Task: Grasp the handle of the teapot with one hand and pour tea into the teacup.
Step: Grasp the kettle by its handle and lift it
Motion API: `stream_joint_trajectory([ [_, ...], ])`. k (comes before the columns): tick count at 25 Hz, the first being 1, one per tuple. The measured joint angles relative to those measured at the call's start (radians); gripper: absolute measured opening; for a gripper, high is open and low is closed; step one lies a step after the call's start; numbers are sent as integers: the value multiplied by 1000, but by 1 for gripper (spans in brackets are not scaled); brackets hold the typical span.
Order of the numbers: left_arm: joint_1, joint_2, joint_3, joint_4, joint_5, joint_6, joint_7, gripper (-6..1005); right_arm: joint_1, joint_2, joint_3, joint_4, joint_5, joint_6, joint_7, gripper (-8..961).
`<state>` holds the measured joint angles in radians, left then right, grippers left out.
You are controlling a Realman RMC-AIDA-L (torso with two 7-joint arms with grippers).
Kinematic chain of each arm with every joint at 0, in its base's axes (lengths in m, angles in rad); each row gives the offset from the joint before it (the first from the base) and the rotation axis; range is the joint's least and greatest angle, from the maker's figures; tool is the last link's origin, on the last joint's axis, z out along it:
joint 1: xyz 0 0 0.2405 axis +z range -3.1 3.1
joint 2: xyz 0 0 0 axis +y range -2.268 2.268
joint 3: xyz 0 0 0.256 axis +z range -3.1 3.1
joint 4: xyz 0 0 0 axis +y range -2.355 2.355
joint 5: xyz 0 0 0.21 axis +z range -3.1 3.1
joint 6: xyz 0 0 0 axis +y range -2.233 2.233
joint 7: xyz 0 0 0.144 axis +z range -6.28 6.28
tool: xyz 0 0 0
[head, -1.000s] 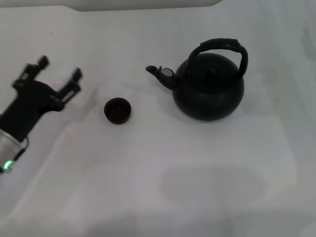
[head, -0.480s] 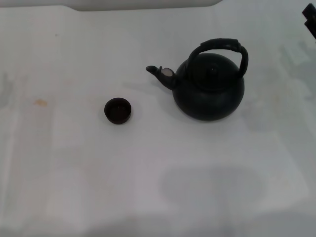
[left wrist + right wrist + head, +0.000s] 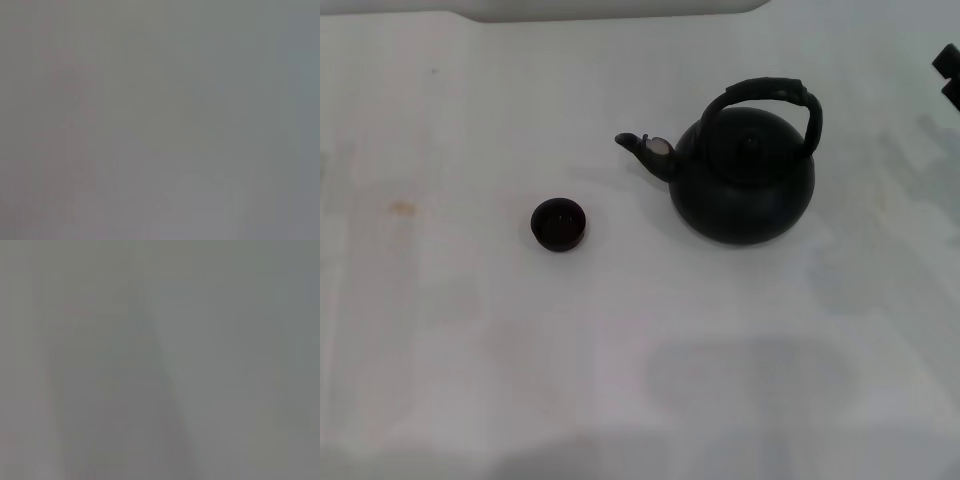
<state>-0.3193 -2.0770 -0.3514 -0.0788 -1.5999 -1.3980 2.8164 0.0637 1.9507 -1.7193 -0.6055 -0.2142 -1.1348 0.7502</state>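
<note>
Head view: a matte black teapot (image 3: 744, 183) is sitting upright on a white table (image 3: 620, 350), right of centre, its short spout (image 3: 645, 150) pointing toward the robot's left. The thick black handle (image 3: 767, 99) is arching over the knobbed lid (image 3: 751, 141), with nothing gripping it. A tiny dark teacup (image 3: 559, 223) is standing well apart from the pot, on the spout side and slightly nearer the robot, its inside looking reddish-brown; whether tea is lying in it cannot be told. A sliver of the right gripper (image 3: 948, 75) is showing at the far right edge, level with the handle and apart from the pot; whether its claw is apart or together cannot be told. The left gripper is out of sight. Both wrist views are showing only a featureless grey blur.
</note>
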Motion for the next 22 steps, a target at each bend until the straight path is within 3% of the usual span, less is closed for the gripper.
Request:
stream_joint_trajectory([
  [5,-8,0,0,8,-1,12,0,872,-135,8,0,-264,-150,192,38,656],
  [12,-9,0,0,16,-2,13,0,871,-301,56,-21,-547,-358,385,128,656],
  [22,-7,0,0,22,-2,12,-1,870,-349,59,-138,-675,-440,519,210,656],
])
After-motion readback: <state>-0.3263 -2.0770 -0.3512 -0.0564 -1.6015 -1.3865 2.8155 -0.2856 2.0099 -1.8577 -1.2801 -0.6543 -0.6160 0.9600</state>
